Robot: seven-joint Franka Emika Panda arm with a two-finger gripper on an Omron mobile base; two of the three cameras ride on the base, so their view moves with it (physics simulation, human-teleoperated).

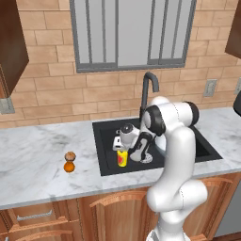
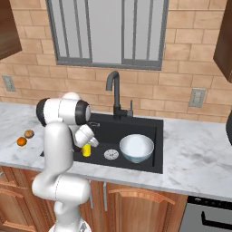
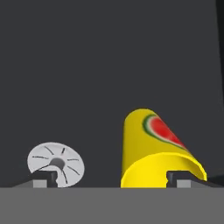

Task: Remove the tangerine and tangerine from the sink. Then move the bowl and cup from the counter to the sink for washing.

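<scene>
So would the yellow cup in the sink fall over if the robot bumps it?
Probably, yes. The small yellow cup with the watermelon picture is tall and narrow, so a sideways nudge could tip it. Being round, it might then roll across the flat floor of the black sink. It looks stiff and smooth, so it may slip. The open tool sits right over it.

Arm: white jointed arm (image 1: 176, 155) rises from base, elbow high, forearm bent forward and down.
Pincer: dark two-finger pincer (image 3: 111, 179) points downward, jaws spread wide, gripping nothing.

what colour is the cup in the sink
Yellow cup, with a red and green watermelon mark; clearest in the hand view.
</scene>
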